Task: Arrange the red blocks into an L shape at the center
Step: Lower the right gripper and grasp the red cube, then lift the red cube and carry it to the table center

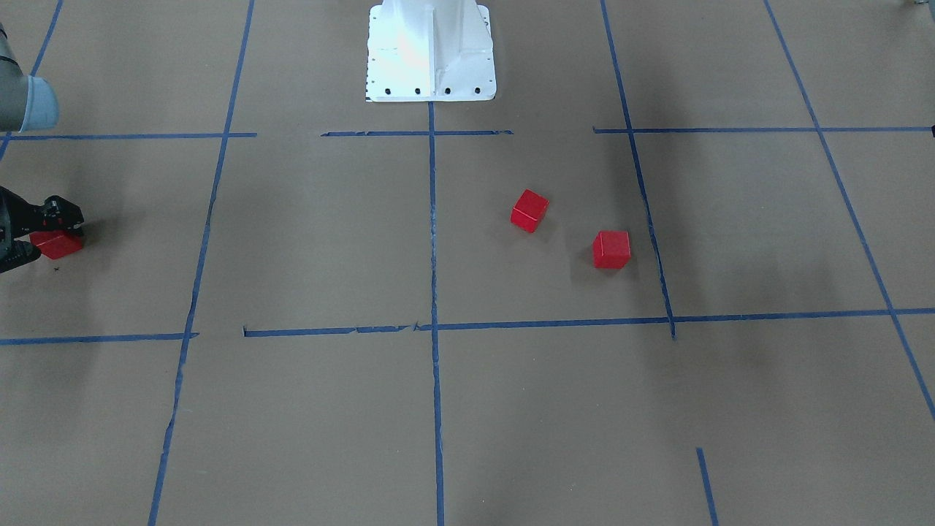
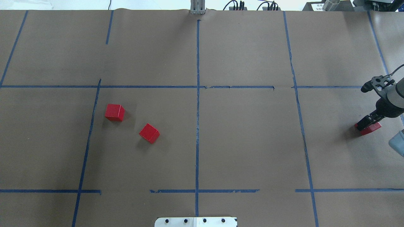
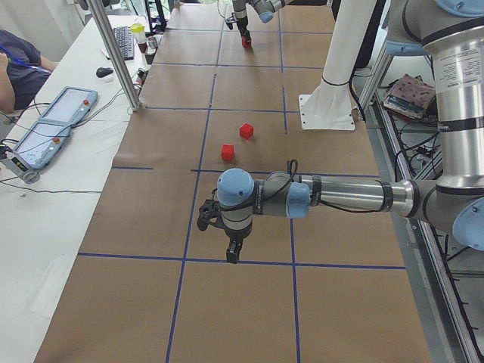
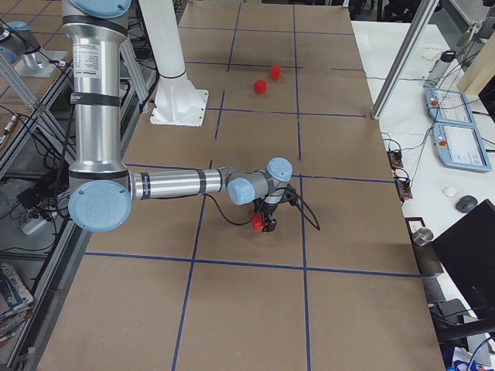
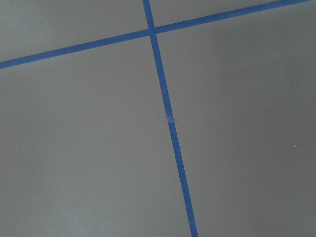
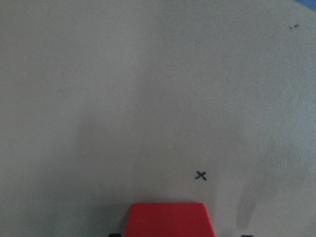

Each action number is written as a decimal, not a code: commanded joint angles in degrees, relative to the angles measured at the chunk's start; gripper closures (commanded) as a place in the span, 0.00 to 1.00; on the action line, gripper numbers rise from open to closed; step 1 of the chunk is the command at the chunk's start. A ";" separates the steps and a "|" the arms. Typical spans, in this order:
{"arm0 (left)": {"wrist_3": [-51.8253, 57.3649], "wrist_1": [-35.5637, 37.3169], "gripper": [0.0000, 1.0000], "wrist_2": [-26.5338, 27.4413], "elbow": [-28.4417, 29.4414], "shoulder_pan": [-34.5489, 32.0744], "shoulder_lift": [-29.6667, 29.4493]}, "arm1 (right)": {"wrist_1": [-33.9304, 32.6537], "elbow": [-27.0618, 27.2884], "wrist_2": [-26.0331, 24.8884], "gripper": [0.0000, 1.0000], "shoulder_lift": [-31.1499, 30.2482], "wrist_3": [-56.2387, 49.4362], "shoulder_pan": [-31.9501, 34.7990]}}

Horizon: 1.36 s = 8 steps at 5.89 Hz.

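1. Three red blocks (image 2: 149, 133) in all. Two lie loose just left of the long blue tape line (image 2: 197, 104), near each other but apart. The one closer to the line sits skew to the grid.
2. Third block (image 2: 371, 128) is far out on the robot's right, on the brown paper surface (image 2: 252, 47) and well apart from the center (image 2: 208, 138). A small pen cross (image 6: 200, 175) is marked just beside it.
3. Right gripper (image 2: 366, 125) is down at that block, jaws straddling it. The wrist view shows a strip of bare paper between the block and one jaw, so I judge them apart, not yet clamped.
4. Left gripper (image 3: 234, 255) hangs over bare paper. It shows in the side view only, so I cannot tell how its jaws stand.
5. Step in hand, as I read it: grasp the third block. Centre the jaws first so both sides meet flat opposite faces together. A lopsided close would likely shove or twist the cube. Lift straight before travelling.
6. Set it down square to the tape line, leaving room for the other two to butt against it.
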 commanded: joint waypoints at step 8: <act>0.04 -0.16 0.00 -0.03 -0.11 0.00 -0.44 | -17.32 9.91 -7.63 0.98 30.04 46.15 -18.59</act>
